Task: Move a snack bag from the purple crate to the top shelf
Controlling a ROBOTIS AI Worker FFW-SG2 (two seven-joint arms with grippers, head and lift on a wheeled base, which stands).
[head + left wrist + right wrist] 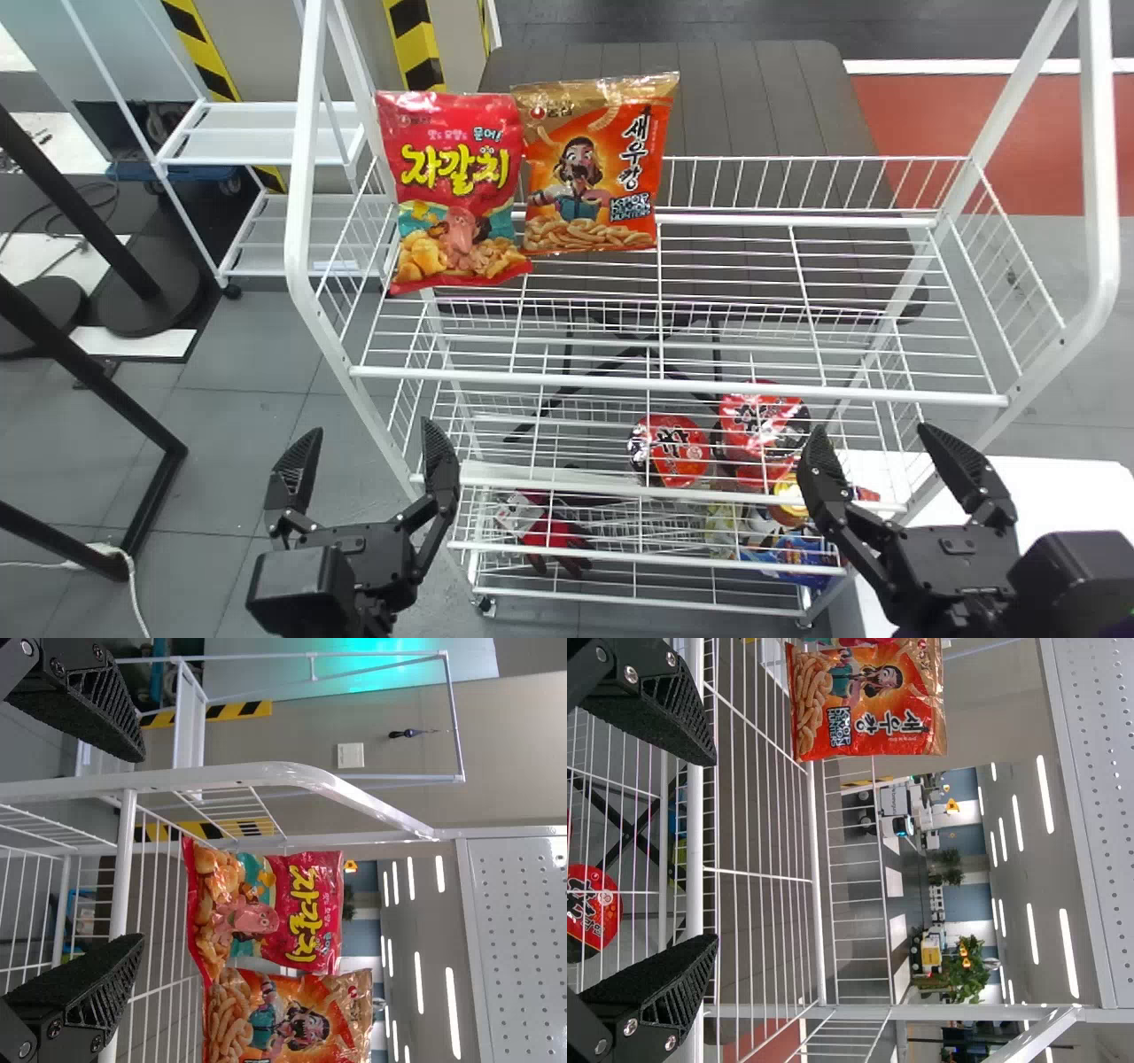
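Note:
My left gripper (368, 461) stands open in front of the rack's lower left, with nothing between its fingers; in the left wrist view the left gripper (142, 850) is spread wide before the rack's post. My right gripper (873, 456), also open and holding nothing, is at the rack's lower right; the right wrist view has the right gripper (716, 850) in front of a shelf bar. On the top shelf (678, 383), a red snack bag (456, 190) and an orange snack bag (592, 168) stand upright side by side at the left. I see no purple crate.
Red cup noodles (675, 450) sit on the middle shelf toward the right. Lower down are a red and black item (554, 536) and a blue package (802, 554). A white table (1063, 496) is at the right, a black metal frame (89, 381) at the left.

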